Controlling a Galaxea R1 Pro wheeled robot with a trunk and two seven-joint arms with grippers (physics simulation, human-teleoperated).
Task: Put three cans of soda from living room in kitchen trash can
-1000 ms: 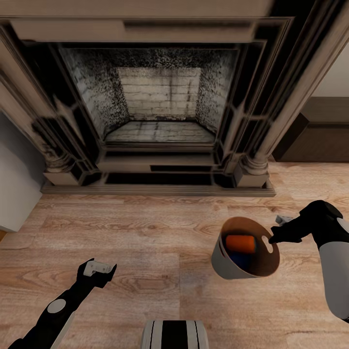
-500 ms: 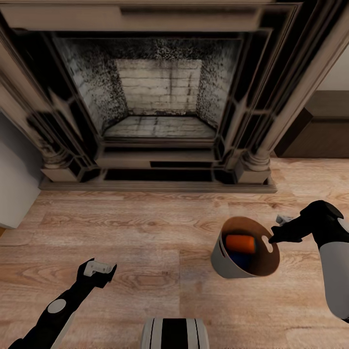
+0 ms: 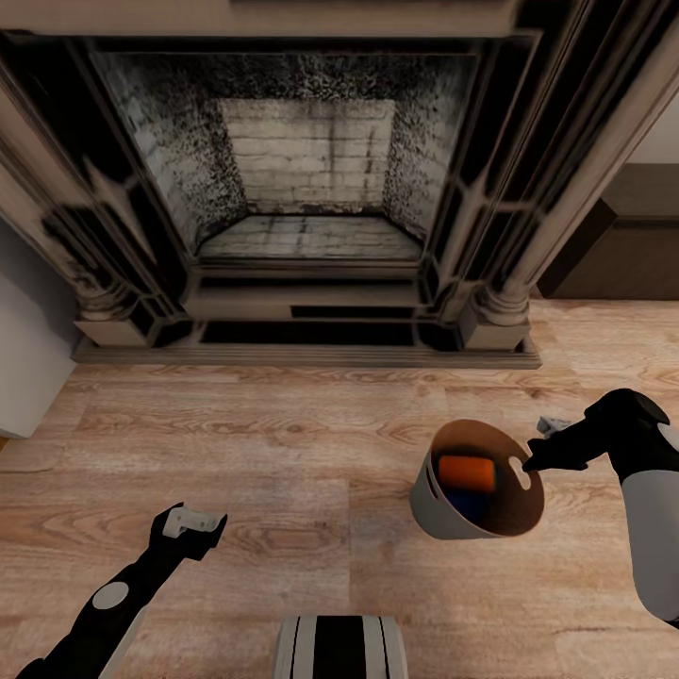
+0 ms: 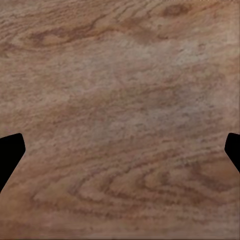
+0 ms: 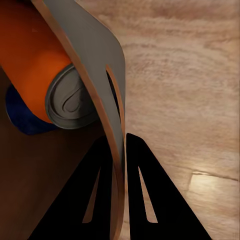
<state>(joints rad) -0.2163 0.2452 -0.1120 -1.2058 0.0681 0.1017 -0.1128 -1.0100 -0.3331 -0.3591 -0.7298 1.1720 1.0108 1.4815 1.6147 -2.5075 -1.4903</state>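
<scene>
1. The right gripper (image 5: 120,150) is pinched tight on the rim of the trash can (image 5: 92,65); one dark finger (image 5: 95,195) sits inside the wall, the other outside, with the thin wall squeezed between them near a handle slot; in the head view the right gripper (image 3: 536,459) meets the rim at the right side of the frame.
2. The grip is narrow and on one edge alone; I judge the can could swing, twist or slip out if the base turns or stops sharply, because the whole load hangs from that thin wall.
3. The trash can (image 3: 443,514) looks tilted, mouth toward the camera, and seems lifted off the floor, though that is not certain; a steeper tilt could let the cans roll out over the rim.
4. Inside, just past the gripped wall, an orange soda can (image 5: 35,60) lies on its side, silver top toward the fingers; a dark blue soda can (image 5: 22,122) lies beneath it; a third can is not visible.
5. The left gripper (image 3: 193,524), lower left of the head view, is spread wide and holds nothing; its wrist view looks onto the wood floor (image 4: 120,100).
6. Ahead, filling the upper frame, stands the brick fireplace (image 3: 306,170).
</scene>
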